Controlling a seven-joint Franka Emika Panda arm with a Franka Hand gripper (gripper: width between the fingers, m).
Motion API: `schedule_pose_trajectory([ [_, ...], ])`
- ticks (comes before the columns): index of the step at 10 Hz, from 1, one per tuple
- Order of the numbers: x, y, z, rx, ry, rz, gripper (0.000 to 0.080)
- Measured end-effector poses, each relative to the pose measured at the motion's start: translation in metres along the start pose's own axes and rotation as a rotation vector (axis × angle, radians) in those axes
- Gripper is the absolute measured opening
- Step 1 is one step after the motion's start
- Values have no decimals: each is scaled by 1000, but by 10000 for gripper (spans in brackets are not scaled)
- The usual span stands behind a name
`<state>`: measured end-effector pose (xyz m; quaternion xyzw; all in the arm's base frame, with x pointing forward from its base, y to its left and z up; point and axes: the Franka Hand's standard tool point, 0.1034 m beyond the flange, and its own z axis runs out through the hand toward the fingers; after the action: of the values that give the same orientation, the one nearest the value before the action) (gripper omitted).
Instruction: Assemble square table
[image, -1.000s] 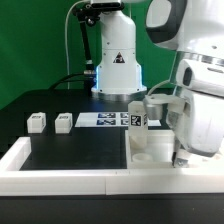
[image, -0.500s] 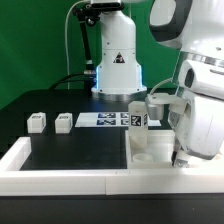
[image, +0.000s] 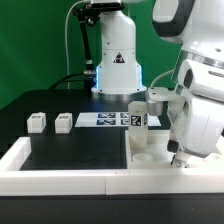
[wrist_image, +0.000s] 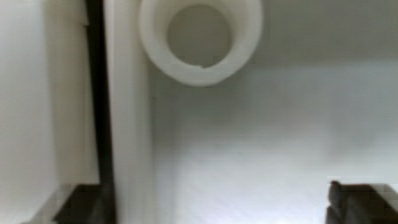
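The large white square slab (image: 148, 157) lies flat at the exterior view's right, against the front rim wall. One white leg (image: 138, 116) with a tag stands upright at its far edge. Two more legs (image: 37, 122) (image: 64, 121) sit on the black table at the exterior view's left. My gripper (image: 177, 153) hangs low over the slab's right part. In the wrist view the slab (wrist_image: 267, 130) fills the picture, with a round socket ring (wrist_image: 199, 40). My gripper (wrist_image: 222, 205) is open, its dark fingertips (wrist_image: 365, 203) wide apart with nothing between them.
The marker board (image: 103, 119) lies flat behind the legs. A long white rim wall (image: 60, 178) runs along the front and up the left side. The robot's white base (image: 117, 60) stands at the back. A dark gap (wrist_image: 96, 100) runs beside the slab's edge.
The arm has shifted slightly over the slab. The parts have not moved.
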<state>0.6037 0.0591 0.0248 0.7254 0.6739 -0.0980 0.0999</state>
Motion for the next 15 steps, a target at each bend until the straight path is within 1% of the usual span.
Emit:
schedule_pose_trajectory([
  [1, 0, -1, 0, 3, -1, 0, 621],
  [2, -1, -1, 0, 4, -2, 0, 644],
  [4, -2, -1, -1, 6, -4, -2, 648],
  [5, -6, -1, -3, 15, -15, -13, 649],
  [6, -8, -1, -10, 4, -16, -4, 649],
  [7, -9, -3, -20, -15, -13, 15, 649],
  [9, -13, -10, -44, -30, -1, 117, 649],
  [10, -14, -15, -50, -22, -3, 210, 649],
  [12, -17, -27, -54, 35, -50, 416, 649],
  [15, -16, -26, -51, 38, -54, 430, 649],
])
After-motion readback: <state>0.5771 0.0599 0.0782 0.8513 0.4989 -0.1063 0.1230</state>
